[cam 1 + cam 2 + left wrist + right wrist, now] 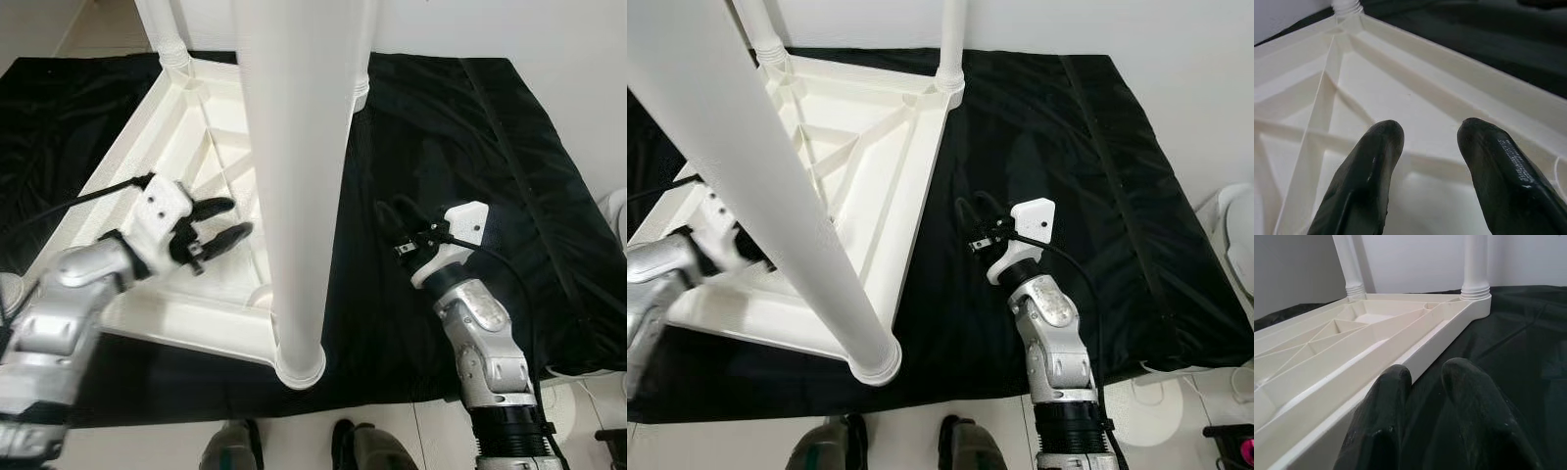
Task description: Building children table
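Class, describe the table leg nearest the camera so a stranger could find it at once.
An upside-down white table top lies on a black sheet. The leg rises from its near corner toward the camera, between both claws, looming larger than the far legs.

We are seeing bright, even indoor light, glare blowing out the near white leg (294,186), wrist views' close fingers (1366,181) softening, slightly blurred.

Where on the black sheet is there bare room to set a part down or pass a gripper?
Free: the black sheet from the upturned tabletop edge out to the wall side, around and beyond the right gripper. Also a strip of sheet nearest the robot, below the tabletop. Crowded: the ribbed underside, where the left gripper hovers open beside the near leg.
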